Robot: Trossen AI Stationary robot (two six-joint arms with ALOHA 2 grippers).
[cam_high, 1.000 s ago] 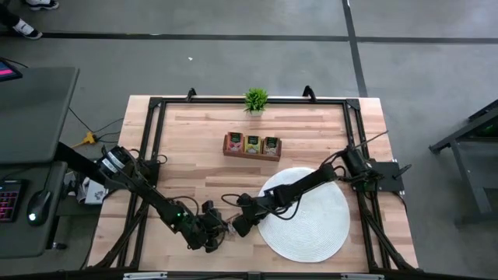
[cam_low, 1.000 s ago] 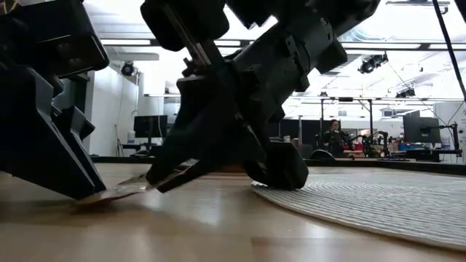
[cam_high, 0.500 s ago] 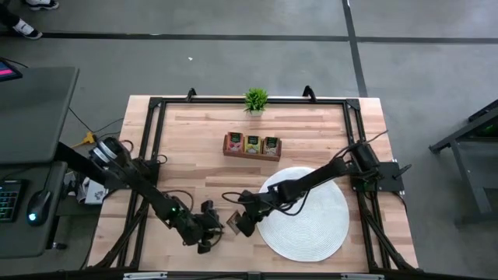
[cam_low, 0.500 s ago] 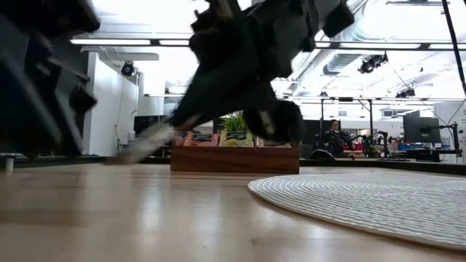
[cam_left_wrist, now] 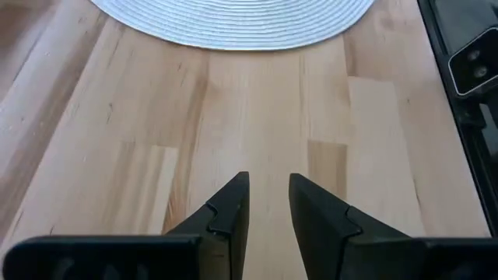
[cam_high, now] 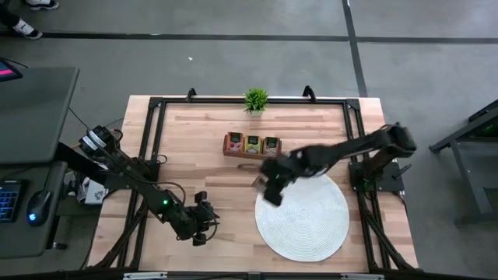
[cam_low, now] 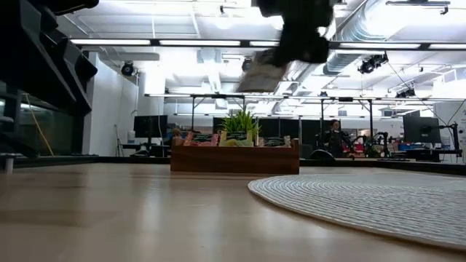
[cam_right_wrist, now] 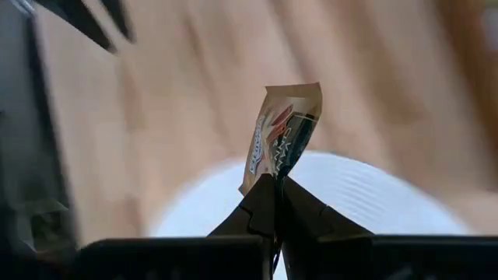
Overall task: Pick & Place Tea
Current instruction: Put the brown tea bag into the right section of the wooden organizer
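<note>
My right gripper [cam_right_wrist: 275,187] is shut on one tea packet [cam_right_wrist: 282,136], pale with a red and dark label. It hangs in the air over the far left rim of the round white mat [cam_high: 311,218], and the low view shows the packet [cam_low: 261,73] high above the table. Near the table's front, left of the mat, my left gripper [cam_left_wrist: 268,190] stands open over bare wood with nothing between its fingers. More tea packets stand upright in a wooden box [cam_high: 251,145] farther back. My right gripper pinches the tea packet by one edge [cam_right_wrist: 274,173] between its two fingertips. The rest of the packet sticks out beyond the fingers, slightly twisted. It is lifted clear of the table and the mat.
A small green potted plant [cam_high: 255,99] stands at the far edge behind the wooden box [cam_low: 234,156]. A black frame [cam_high: 156,140] runs along the table's sides. Bare wood lies between the box and the mat.
My right gripper has gone up and toward the far right, from the wood left of the mat to above the mat's far left rim, rolling as it went. The tea packet has come off the table with it. My left gripper has risen and drawn back a little toward the left.
</note>
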